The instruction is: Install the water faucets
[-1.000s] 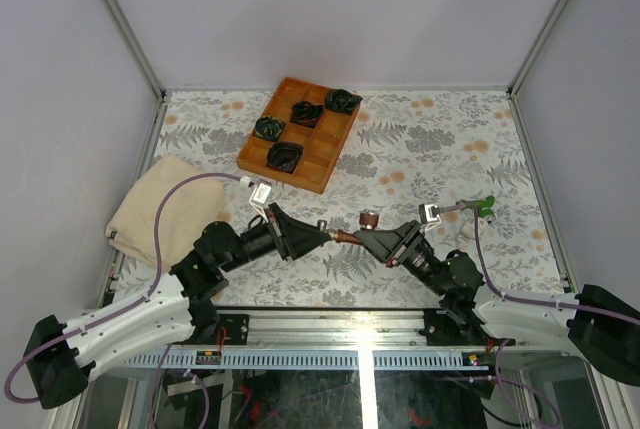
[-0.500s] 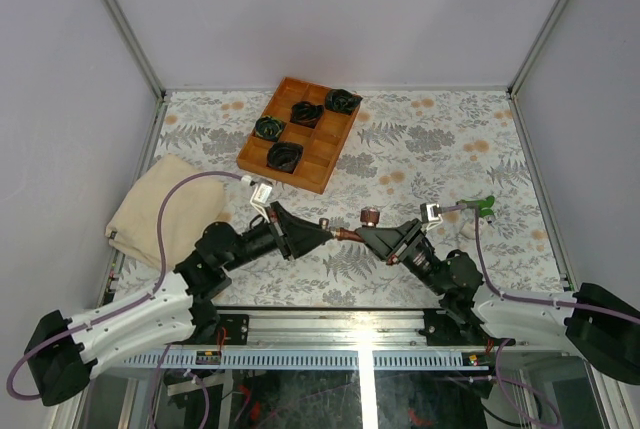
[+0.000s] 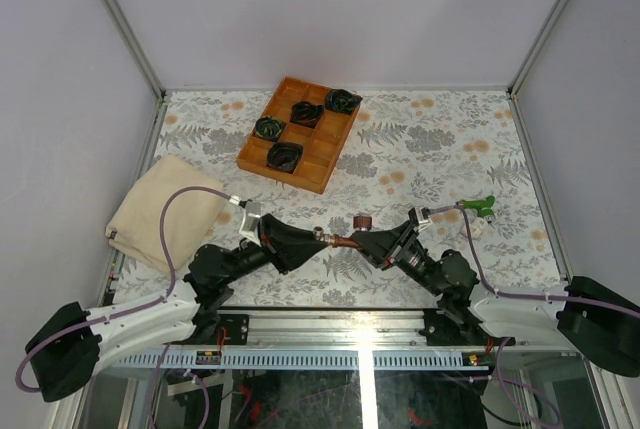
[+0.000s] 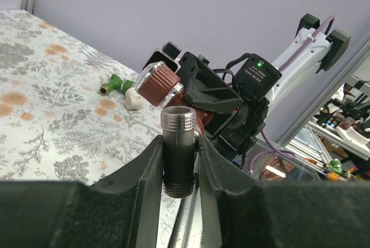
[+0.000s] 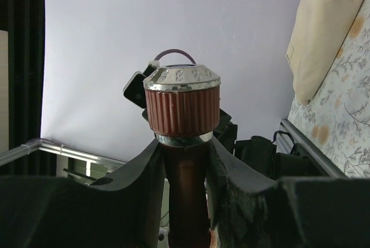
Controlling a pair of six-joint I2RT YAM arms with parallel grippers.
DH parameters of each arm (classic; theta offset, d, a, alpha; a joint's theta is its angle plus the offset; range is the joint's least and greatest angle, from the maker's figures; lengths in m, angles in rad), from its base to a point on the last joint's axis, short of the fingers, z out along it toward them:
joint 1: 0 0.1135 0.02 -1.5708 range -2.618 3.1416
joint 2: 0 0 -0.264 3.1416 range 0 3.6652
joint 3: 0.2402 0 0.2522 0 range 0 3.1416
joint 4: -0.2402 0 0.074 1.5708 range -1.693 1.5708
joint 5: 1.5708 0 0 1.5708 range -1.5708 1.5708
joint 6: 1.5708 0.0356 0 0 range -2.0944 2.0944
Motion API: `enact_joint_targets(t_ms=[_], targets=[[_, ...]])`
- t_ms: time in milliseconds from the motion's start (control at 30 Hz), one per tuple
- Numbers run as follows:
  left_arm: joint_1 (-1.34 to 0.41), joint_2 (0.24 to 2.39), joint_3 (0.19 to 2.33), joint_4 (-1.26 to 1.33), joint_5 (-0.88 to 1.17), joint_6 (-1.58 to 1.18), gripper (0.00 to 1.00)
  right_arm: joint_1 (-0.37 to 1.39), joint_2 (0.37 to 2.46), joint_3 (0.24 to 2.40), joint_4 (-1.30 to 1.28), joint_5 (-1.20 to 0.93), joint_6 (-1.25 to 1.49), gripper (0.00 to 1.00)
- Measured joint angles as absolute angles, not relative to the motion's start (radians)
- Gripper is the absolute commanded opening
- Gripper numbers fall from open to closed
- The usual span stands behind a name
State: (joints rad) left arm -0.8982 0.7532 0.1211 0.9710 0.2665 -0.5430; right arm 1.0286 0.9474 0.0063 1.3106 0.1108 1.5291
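Observation:
The dark red-brown faucet (image 3: 347,240) hangs above the table's near middle, between my two grippers. Its ribbed knob (image 5: 182,103) stands above my right gripper (image 5: 186,161), which is shut on the stem. My left gripper (image 4: 179,144) is shut on a short dark tube with a silvery threaded end (image 4: 178,122), right against the faucet's stem. I cannot tell whether tube and faucet are one piece. In the top view the left gripper (image 3: 322,239) and right gripper (image 3: 372,241) face each other. The green faucet (image 3: 481,206) lies on the table at the right.
A wooden tray (image 3: 322,154) with several black-and-green coiled bundles sits at the back middle. A folded beige cloth (image 3: 150,214) lies at the left. A small white piece (image 3: 477,228) rests beside the green faucet (image 4: 115,83). Metal frame posts stand at the corners.
Both grippers have stayed at about the same height with the faucet between them. The left wrist has swung toward the near left, and its jaws have closed slightly tighter on the tube.

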Motion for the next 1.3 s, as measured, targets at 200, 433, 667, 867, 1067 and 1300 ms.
enact_joint_targets(t_ms=[200, 433, 667, 867, 1067, 1300], targets=[[-0.898, 0.785, 0.111, 1.061, 0.284, -0.455, 0.00, 1.031, 0.981, 0.023, 1.311, 0.113, 1.611, 0.00], [-0.898, 0.765, 0.098, 1.092, 0.262, -0.447, 0.00, 1.035, 0.958, 0.052, 1.255, 0.111, 1.620, 0.14], [-0.905, 0.692, 0.098, 1.031, 0.259, -0.527, 0.00, 1.056, 0.786, 0.081, 1.055, 0.085, 1.513, 0.48], [-0.903, 0.688, 0.093, 1.072, 0.234, -0.588, 0.00, 1.060, 0.685, 0.085, 0.945, 0.086, 1.427, 0.71], [-0.902, 0.727, 0.093, 1.130, 0.229, -0.633, 0.00, 1.059, 0.701, 0.111, 0.907, 0.064, 1.364, 0.51], [-0.902, 0.707, 0.088, 1.116, 0.192, -0.657, 0.00, 1.059, 0.697, 0.136, 0.817, 0.096, 1.323, 0.46]])
